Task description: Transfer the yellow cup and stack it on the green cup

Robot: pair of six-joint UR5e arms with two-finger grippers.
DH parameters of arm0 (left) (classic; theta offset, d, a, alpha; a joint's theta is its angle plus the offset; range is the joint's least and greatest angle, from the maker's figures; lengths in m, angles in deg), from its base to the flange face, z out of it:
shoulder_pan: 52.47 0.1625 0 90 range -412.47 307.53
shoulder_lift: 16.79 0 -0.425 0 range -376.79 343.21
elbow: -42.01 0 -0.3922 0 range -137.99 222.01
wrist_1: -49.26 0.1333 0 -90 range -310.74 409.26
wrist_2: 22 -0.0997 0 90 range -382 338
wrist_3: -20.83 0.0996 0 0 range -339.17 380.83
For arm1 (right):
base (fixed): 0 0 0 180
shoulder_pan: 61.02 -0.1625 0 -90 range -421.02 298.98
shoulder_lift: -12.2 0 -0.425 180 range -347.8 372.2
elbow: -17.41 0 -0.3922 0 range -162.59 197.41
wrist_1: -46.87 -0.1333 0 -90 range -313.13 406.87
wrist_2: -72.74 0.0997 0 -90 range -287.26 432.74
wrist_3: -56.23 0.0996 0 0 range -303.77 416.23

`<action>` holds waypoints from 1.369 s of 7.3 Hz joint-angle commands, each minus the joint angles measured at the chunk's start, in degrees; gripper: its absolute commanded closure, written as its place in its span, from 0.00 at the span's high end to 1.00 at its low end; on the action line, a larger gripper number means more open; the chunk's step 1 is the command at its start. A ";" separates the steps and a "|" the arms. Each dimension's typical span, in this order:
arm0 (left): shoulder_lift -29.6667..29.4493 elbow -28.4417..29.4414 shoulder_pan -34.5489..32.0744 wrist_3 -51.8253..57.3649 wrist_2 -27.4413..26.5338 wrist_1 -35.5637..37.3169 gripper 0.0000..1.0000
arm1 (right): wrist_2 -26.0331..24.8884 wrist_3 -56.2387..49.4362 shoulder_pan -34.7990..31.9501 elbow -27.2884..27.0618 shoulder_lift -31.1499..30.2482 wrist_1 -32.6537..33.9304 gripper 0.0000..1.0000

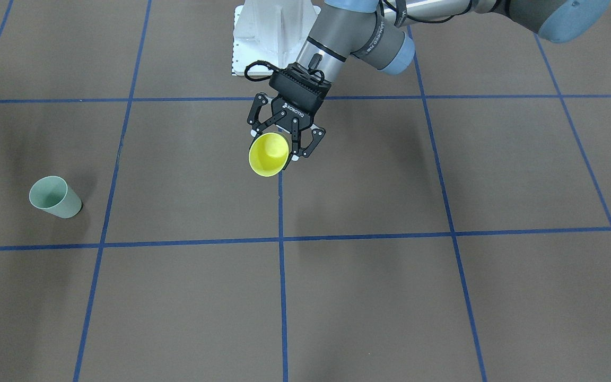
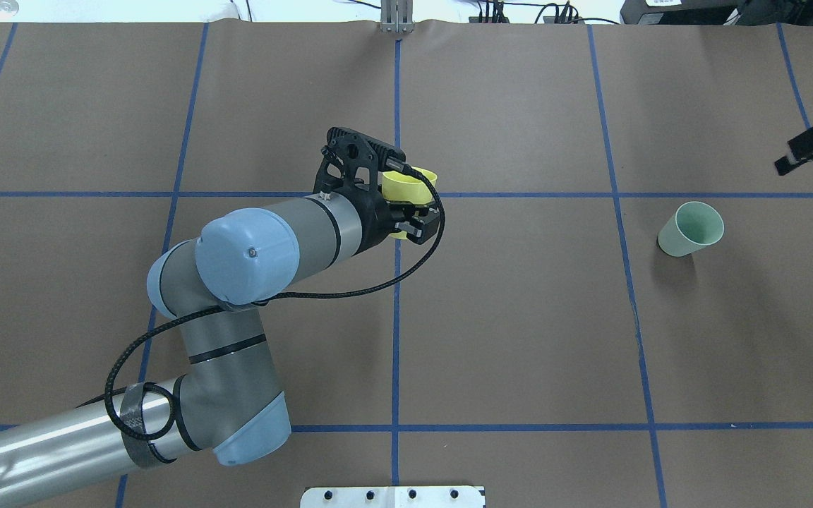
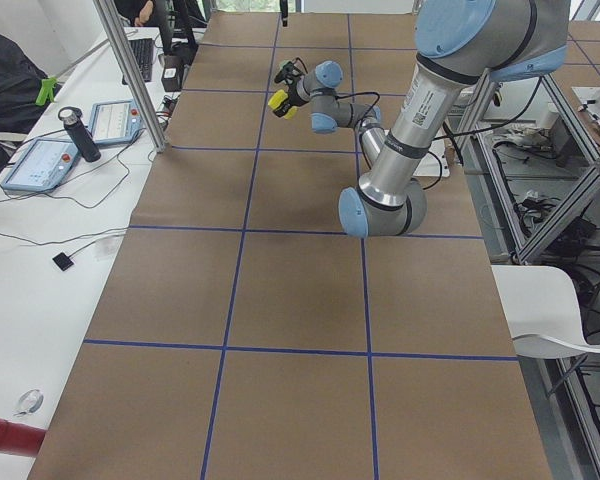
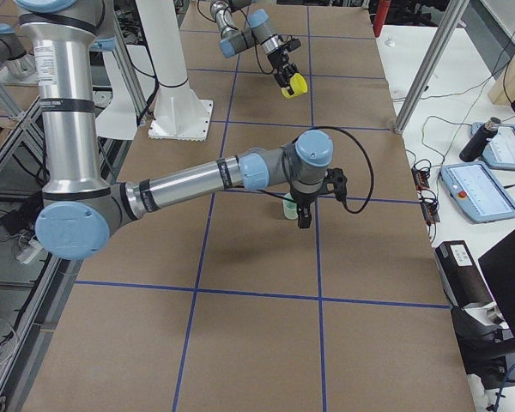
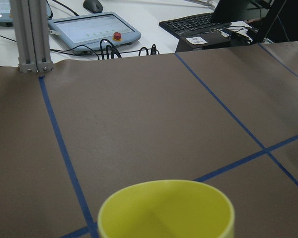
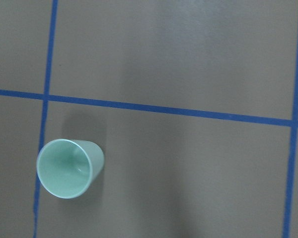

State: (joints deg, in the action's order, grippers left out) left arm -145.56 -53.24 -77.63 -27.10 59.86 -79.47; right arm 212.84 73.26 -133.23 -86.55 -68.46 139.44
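The yellow cup [image 1: 269, 154] is held in my left gripper [image 1: 278, 146], which is shut on its sides near the middle of the table. The cup is tilted with its mouth facing away from the robot. It also shows in the overhead view [image 2: 406, 185] and at the bottom of the left wrist view [image 5: 166, 210]. The green cup [image 2: 691, 229] stands upright and alone on the table's right side, and shows in the right wrist view [image 6: 69, 167]. My right gripper [image 2: 810, 164] hovers beyond and to the right of it, empty, its jaws apart.
Brown paper with blue tape grid lines covers the table [image 2: 519, 317]. The robot's white base [image 1: 271, 37] is at the near edge. Tablets, a keyboard and cables [image 5: 94, 29] lie past the far edge beside a metal post [image 5: 32, 34].
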 commanded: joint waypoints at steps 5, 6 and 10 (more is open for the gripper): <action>-0.44 8.24 2.75 4.22 2.94 -11.81 0.40 | -1.24 14.51 14.81 4.71 15.09 -10.70 0.99; -0.26 8.24 2.75 7.21 3.65 -13.82 0.40 | -1.06 14.87 15.16 6.12 16.14 -13.27 0.99; -0.18 8.15 2.40 14.01 10.94 -20.42 0.40 | 0.43 17.67 17.71 6.14 20.01 -15.31 0.95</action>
State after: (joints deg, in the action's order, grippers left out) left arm -145.77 -45.02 -75.19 -14.05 69.70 -98.55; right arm 212.73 89.21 -116.41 -79.98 -49.13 124.66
